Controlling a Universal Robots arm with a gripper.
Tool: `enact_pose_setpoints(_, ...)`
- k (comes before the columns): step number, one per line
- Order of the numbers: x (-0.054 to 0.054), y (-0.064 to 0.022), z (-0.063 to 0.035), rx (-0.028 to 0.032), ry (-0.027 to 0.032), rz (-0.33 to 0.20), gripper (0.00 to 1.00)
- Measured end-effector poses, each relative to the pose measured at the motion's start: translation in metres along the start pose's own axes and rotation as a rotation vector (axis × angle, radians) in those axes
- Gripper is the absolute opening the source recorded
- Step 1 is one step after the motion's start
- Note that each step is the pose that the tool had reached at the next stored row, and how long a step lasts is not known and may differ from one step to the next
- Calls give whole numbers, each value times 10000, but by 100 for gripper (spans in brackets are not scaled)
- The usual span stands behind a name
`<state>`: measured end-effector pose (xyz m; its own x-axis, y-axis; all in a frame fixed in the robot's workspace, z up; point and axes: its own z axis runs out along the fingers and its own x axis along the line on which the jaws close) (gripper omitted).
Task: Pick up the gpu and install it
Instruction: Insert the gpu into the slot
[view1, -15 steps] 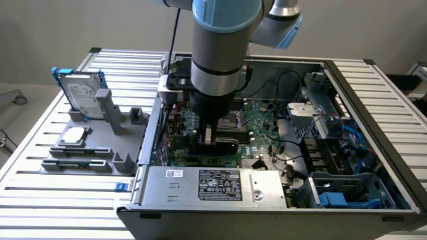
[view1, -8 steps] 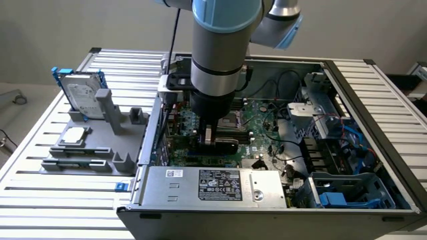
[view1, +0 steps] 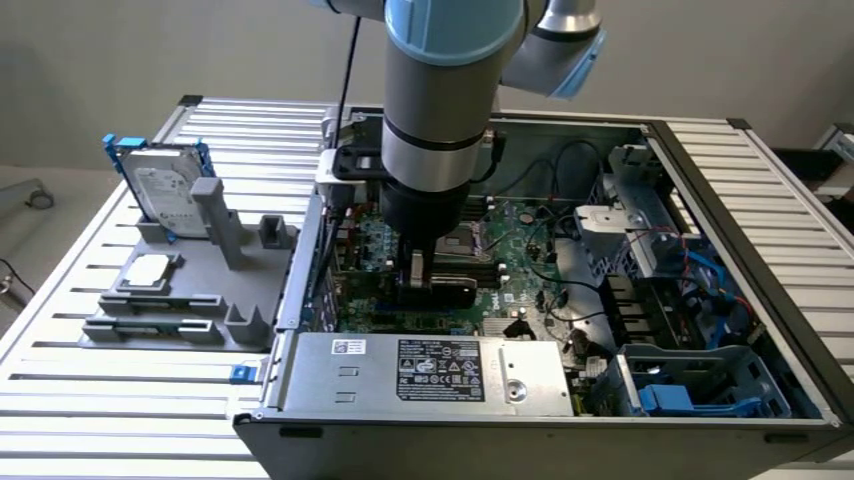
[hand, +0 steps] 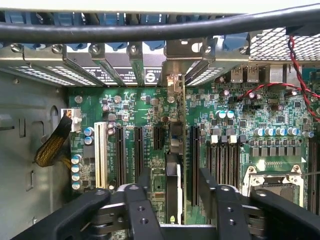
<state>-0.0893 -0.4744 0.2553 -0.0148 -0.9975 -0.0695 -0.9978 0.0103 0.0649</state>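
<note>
The slatted worktop (view1: 107, 400) is carrying an open computer case (view1: 534, 445), and the arm (view1: 434, 100) is hanging straight down into it over the motherboard (hand: 240, 115). The gpu (hand: 174, 192) is standing on edge on that board, seemingly sitting in an expansion slot. Its long axis is running parallel to the neighbouring slots, away from the wrist toward the case's rear wall, where its silver bracket (hand: 172, 80) is lining up with a slot opening. The pincer (hand: 175, 175) is straddling the card from directly above, its fingers (hand: 142, 200) standing part-spread with slivers of board showing either side, apparently gripping nothing.
</note>
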Motion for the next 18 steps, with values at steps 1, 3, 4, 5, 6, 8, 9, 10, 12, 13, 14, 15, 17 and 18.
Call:
enact_pose_setpoints(1,-2,2,-24,0,-1,1,52)
enact_pose_setpoints(3,-6,6,-93,-1,-3,1,58)
enact_pose_setpoints(4,-9,9,-131,0,-5,0,58)
enact_pose_setpoints(5,-12,11,-170,-1,-6,0,58)
enact_pose_setpoints(6,-14,13,-204,-1,-6,0,58)
enact_pose_setpoints(8,-18,17,-263,-1,-8,0,58)
enact_pose_setpoints(9,-20,19,-292,-1,-8,0,58)
enact_pose_setpoints(10,-22,20,-321,-1,-8,0,58)
enact_pose_setpoints(12,-26,23,-374,-1,-9,0,56)
enact_pose_setpoints(13,-28,25,-398,-1,-9,0,56)
enact_pose_setpoints(14,-29,26,-416,-1,-9,-1,49)
enact_pose_setpoints(15,-30,24,-423,-1,-9,-2,49)
enact_pose_setpoints(17,-30,23,-423,0,-12,-1,37)
enact_pose_setpoints(18,-30,22,-422,0,-13,-1,31)
